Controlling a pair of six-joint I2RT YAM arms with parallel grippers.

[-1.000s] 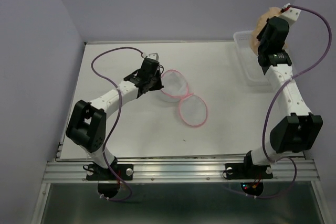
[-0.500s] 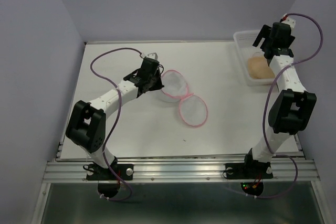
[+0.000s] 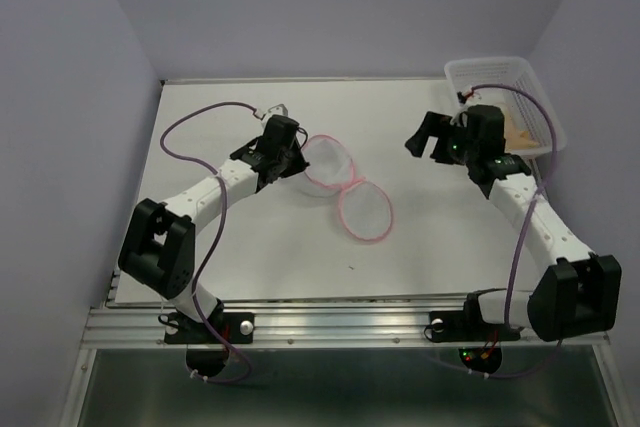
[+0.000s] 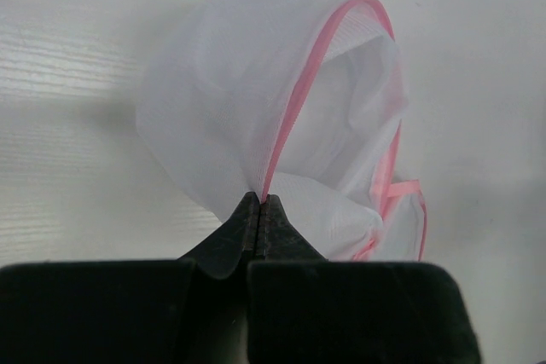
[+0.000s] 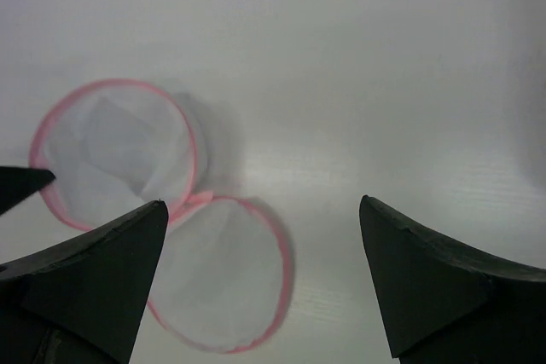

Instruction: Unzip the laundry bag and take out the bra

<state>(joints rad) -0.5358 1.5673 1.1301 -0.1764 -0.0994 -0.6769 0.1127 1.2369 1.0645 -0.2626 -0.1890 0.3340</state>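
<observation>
White arm links (image 3: 200, 190), black joints (image 3: 155, 252), purple cables (image 3: 215, 103), black wedge-shaped tool fingers (image 5: 94, 270).

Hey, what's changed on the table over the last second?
The right gripper dropped the pale peach fabric bra into the white plastic lattice basket, then swung left, back over the white table, open and empty. The left gripper stays shut on the pink-trimmed white mesh laundry bag, which lies where it was.

The laundry bag (image 3: 365, 209) lies open mid-table (image 3: 420, 247), its two halves side by side; my left pincer (image 3: 296, 163) grips its left edge. My right pincer (image 3: 430, 140) hangs to its right, jaws apart. The bra (image 3: 521, 128) lies in the basket (image 3: 500, 65) at the far right corner.
</observation>
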